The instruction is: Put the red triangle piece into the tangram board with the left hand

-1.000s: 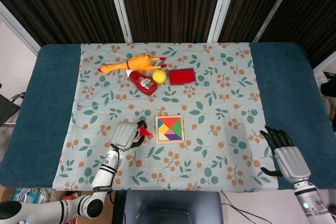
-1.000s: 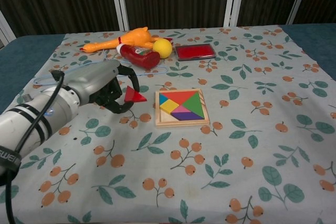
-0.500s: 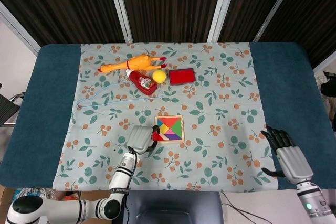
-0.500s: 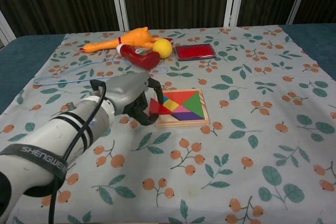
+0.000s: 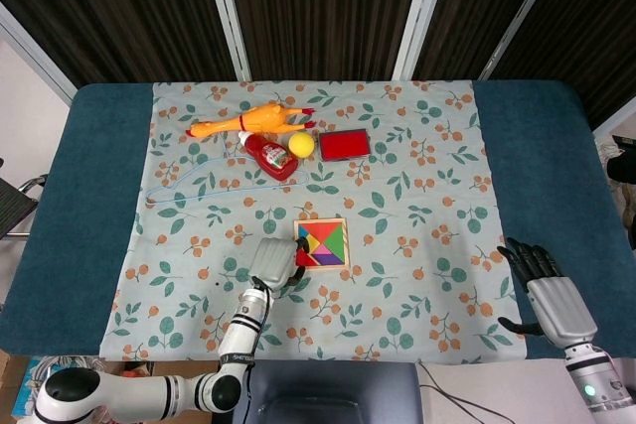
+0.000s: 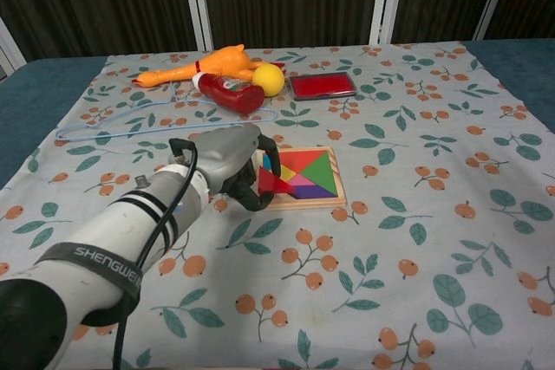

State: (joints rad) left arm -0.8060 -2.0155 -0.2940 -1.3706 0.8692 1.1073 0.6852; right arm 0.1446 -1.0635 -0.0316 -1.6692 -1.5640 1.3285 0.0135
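The square wooden tangram board [image 5: 323, 243] [image 6: 300, 177] lies near the middle of the floral cloth, filled with coloured pieces. My left hand [image 5: 270, 263] [image 6: 232, 160] is at the board's left edge and pinches the red triangle piece [image 6: 267, 179] [image 5: 297, 257], which hangs over the board's left part. Whether the piece touches the board cannot be told. My right hand [image 5: 549, 293] rests open on the blue table edge at the far right, away from the board, seen only in the head view.
At the back of the cloth lie a rubber chicken [image 5: 248, 122], a red ketchup bottle [image 5: 268, 155], a yellow ball [image 5: 301, 144] and a red flat case [image 5: 344, 144]. A thin blue cord [image 5: 199, 186] loops across the left side.
My left hand has carried the red triangle rightward from the cloth to the board's left edge, and the piece now overlaps the board. The right hand has barely moved.
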